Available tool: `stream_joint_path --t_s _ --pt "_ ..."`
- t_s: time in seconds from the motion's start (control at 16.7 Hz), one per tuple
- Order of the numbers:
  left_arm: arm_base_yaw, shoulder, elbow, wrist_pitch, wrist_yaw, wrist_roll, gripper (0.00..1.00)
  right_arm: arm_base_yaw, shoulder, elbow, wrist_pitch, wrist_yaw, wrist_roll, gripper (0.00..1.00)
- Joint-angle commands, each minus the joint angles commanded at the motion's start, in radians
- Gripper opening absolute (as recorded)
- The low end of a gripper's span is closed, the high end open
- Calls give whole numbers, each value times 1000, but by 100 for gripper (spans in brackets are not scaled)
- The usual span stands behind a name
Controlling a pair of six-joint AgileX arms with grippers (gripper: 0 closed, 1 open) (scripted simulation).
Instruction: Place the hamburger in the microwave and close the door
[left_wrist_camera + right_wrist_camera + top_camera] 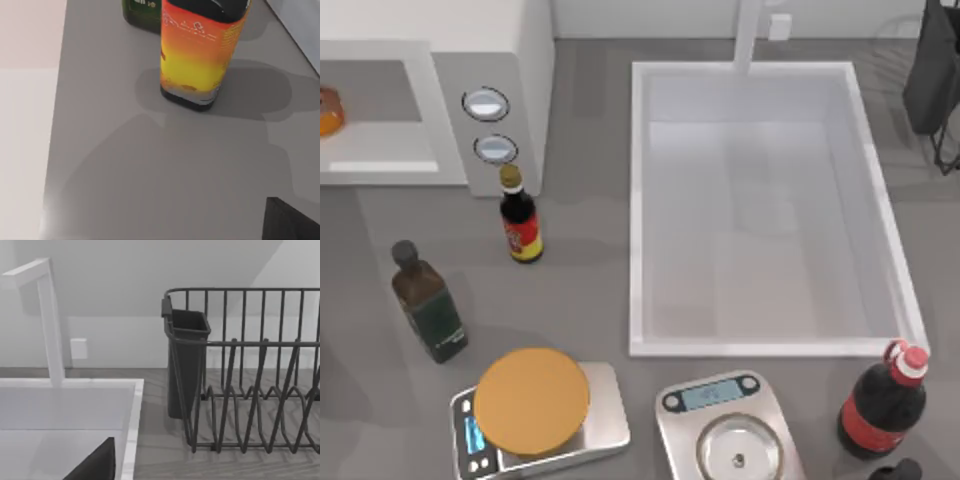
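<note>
Orange-brown and tucked well back, the hamburger (328, 110) already sits inside the microwave (510, 60), at the far left of the open cavity, so by my reading the placing is done and the door is what remains. That door is out past the frame edge; I cannot say how far it stands swung. Just right of the cavity, the microwave's grey panel carries its two dials (486, 103). Right in front of that panel corner stands a sauce bottle (521, 225) with a red and yellow label, nearly touching the microwave, and that crowds any sweep along the front face. Further out from the microwave, a dark green bottle (430, 305) stands on the tabletop (580, 270), and beyond it a scale (605, 425) bearing a flat orange disc (531, 402). Between the green bottle and the microwave's front lip the tabletop is bare, the best lane for a closing push, I judge. To the right of the microwave lies the white sink (638, 200), then a second scale (730, 435), a cola bottle (883, 405) and a dark dish rack (240, 370). As for the fingers of either arm, I cannot tell how they are set
</note>
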Motion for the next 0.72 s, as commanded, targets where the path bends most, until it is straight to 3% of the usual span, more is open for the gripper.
stream_joint_path --t_s 0.36,0.72 --pt "-24 -32 -31 10 -18 -33 0 0 0 0 0 0 0 100" --pt "-220 -229 -208 77 -129 -212 0 0 0 0 0 0 0 100"
